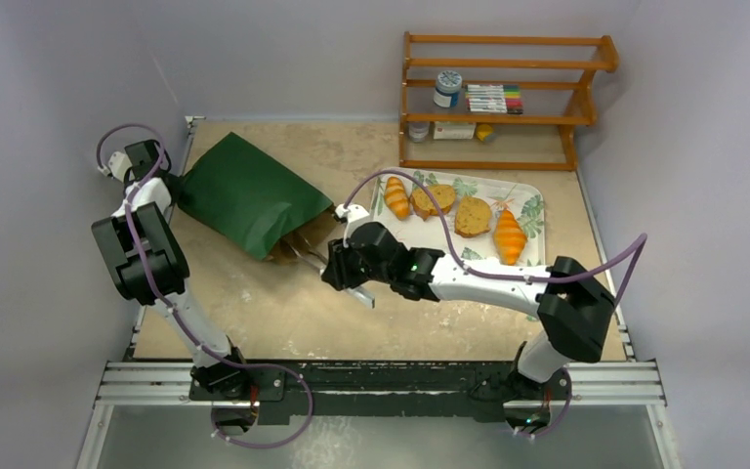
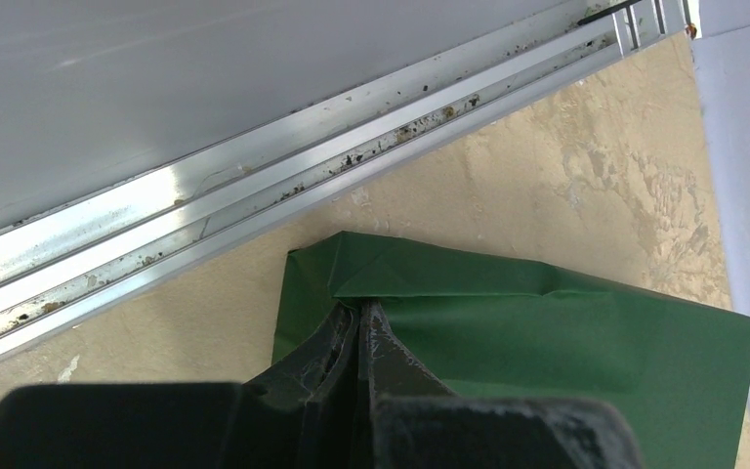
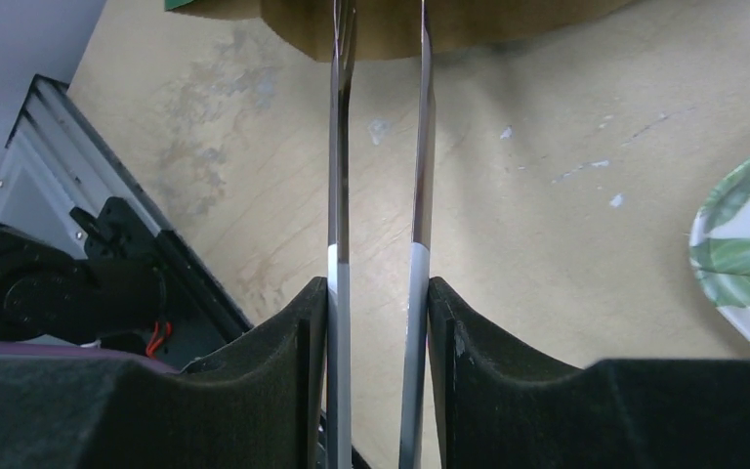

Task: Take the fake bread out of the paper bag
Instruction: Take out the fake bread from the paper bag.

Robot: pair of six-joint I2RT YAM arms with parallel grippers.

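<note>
Top external, centre: right hand [image 1: 340,269] clamps tongs [image 1: 303,256] at the paper bag [image 1: 244,191] mouth, while left hand [image 1: 169,186] pinches its far end. Four fake bread [image 1: 472,216] pieces are out, so next probably probe inside.

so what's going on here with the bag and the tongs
The left end effector pinches the closed end of the green paper bag, which lies on its side. The right end effector holds metal tongs with their tips at the bag's brown mouth. Four fake bread pieces sit on the leaf-patterned tray; whether more is inside the bag is not visible.
</note>
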